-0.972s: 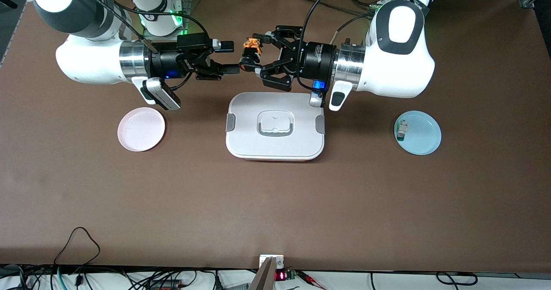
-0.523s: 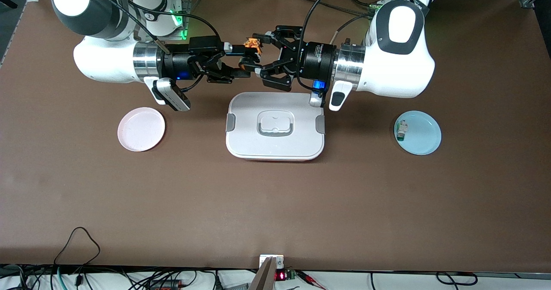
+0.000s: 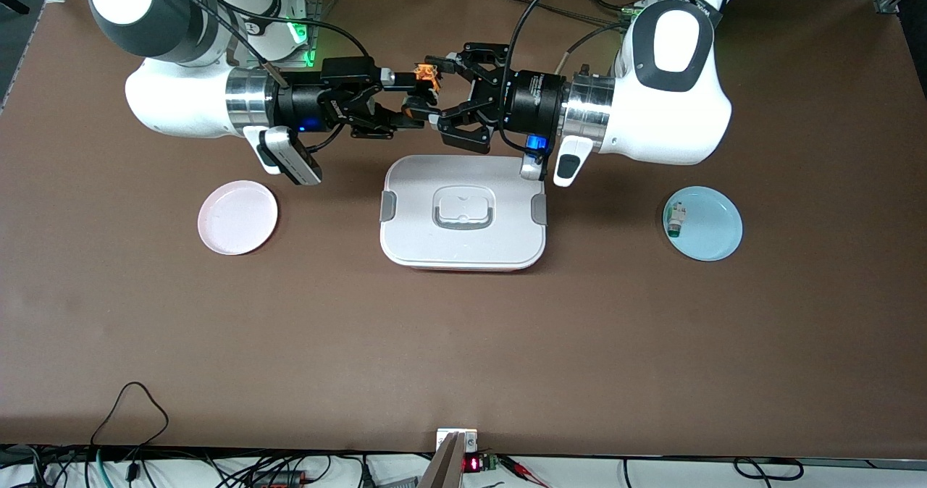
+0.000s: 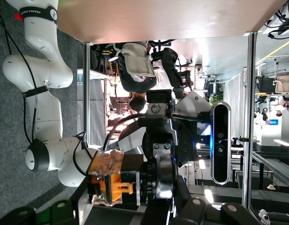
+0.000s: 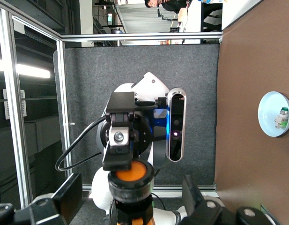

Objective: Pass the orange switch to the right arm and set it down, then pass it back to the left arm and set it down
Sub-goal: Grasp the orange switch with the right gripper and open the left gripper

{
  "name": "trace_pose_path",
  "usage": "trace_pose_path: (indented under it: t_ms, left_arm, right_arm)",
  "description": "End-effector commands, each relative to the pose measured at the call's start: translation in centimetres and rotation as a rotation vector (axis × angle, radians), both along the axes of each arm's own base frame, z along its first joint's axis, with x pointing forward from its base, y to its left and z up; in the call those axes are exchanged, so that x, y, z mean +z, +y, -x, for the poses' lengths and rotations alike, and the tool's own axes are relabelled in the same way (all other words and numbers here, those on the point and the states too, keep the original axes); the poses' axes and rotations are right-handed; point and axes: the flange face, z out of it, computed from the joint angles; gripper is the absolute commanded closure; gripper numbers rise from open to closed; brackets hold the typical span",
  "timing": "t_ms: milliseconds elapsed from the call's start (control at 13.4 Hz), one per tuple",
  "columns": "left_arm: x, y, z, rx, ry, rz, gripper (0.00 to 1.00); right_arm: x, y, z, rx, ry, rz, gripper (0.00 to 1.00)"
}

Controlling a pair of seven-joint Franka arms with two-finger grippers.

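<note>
The orange switch [image 3: 422, 82] is in the air, over the table strip between the box [image 3: 420, 234] and the arms' bases. My left gripper [image 3: 431, 91] is shut on it. In the left wrist view the orange switch [image 4: 117, 178] lies across my left gripper [image 4: 130, 206]. My right gripper [image 3: 404, 98] meets it end on and is open, with one finger on each side of the switch. In the right wrist view the round cap of the orange switch [image 5: 131, 172] faces the camera. My right gripper [image 5: 132, 197] shows a gap on both sides of it.
The white box with grey clips sits mid-table, just below both hands in the front view. A pink plate [image 3: 237, 217] lies toward the right arm's end. A blue plate [image 3: 713, 234] holding a white-and-green part [image 3: 675, 220] lies toward the left arm's end.
My right arm has slid toward the left gripper until its fingers flank the switch, and they have narrowed slightly. The left arm and the switch have stayed still.
</note>
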Motion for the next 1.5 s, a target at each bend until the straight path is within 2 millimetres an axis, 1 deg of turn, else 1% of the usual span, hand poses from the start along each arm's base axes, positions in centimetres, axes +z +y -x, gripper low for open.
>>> trace_pose_path:
  t_ms: [0,75,224,299,523,598,673,748,897,1421]
  left_arm:
    - [0.7,0.0,-0.4,-0.007,0.009,0.021,0.85]
    - [0.7,0.0,-0.4,-0.008,0.009,0.021,0.85]
    - [0.7,0.0,-0.4,-0.008,0.009,0.022,0.85]
    - [0.7,0.0,-0.4,-0.008,0.009,0.022,0.85]
    - [0.7,0.2,-0.4,-0.016,0.01,0.024,0.85]
    - [0.6,0.4,-0.7,-0.011,0.012,0.024,0.85]
    - [0.6,0.4,-0.7,-0.011,0.012,0.024,0.85]
    - [0.7,0.4,-0.6,-0.013,0.01,0.024,0.85]
    - [0.6,0.4,-0.6,-0.013,0.012,0.024,0.85]
    - [0.6,0.4,-0.6,-0.022,0.011,0.024,0.83]
  right_arm:
    - [0.4,0.3,0.5,-0.011,-0.015,-0.014,0.1]
    - [0.4,0.6,0.7,-0.005,-0.029,-0.014,0.13]
    - [0.3,0.6,0.7,-0.005,-0.049,-0.013,0.21]
    - [0.4,0.6,0.7,-0.007,-0.051,-0.013,0.26]
    - [1.2,0.4,0.8,-0.015,-0.064,-0.013,0.51]
    - [1.4,0.3,0.8,-0.024,-0.068,-0.01,0.56]
    - [1.5,0.4,0.9,-0.025,-0.069,-0.009,0.59]
    - [1.6,1.0,1.2,-0.019,-0.07,-0.008,0.62]
    - [1.7,1.2,1.2,-0.037,-0.075,0.002,0.66]
    - [2.3,1.1,1.3,-0.039,-0.086,0.0,0.67]
